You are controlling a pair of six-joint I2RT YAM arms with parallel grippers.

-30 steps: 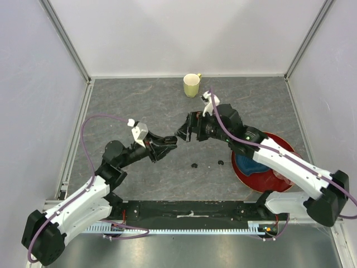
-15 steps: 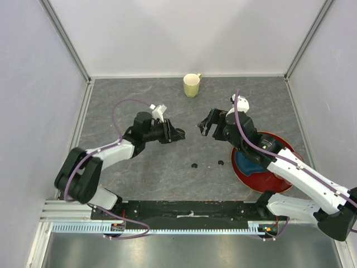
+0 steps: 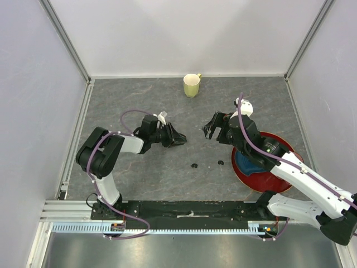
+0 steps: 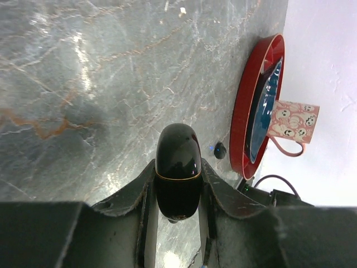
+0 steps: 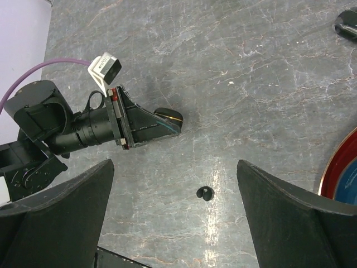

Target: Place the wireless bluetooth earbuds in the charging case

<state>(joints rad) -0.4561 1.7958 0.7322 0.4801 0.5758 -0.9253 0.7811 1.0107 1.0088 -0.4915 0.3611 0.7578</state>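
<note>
Earbuds you can count in the overhead view: two, both small black curled pieces lying loose on the grey desk (image 3: 139, 106). Take the charging case (image 4: 178, 162) as the middle of the clock in that view. One earbud (image 3: 194, 166) sits at 5 o'clock and the other earbud (image 3: 221, 163) at 4 o'clock, near the rim of the single red plate (image 4: 242, 117). The two lie apart from each other and from the case. Your right wrist view adds one more small dark piece (image 5: 347, 23) at its top right edge, cropped too much to tell what it is.

You have one charging case, a glossy black pod with a thin orange line round its middle. Your left gripper (image 3: 179, 139) is clenched on it, one finger on each side, with the rounded end poking out past the fingertips. Whether the case touches the desk or hangs just above it, you cannot tell. Your right gripper (image 3: 210, 126) stands at 2 o'clock from the case and apart from it, jaws spread wide and grasping nothing.

Mugs: two. One yellow-green mug (image 3: 192, 85) stands upright at 12 o'clock by the back wall. One pink patterned mug (image 4: 293, 121) shows only in the left wrist view, at the plate's far rim. The plate lies at 4 o'clock, partly under your right arm, with something blue (image 4: 262, 111) in it.
</note>
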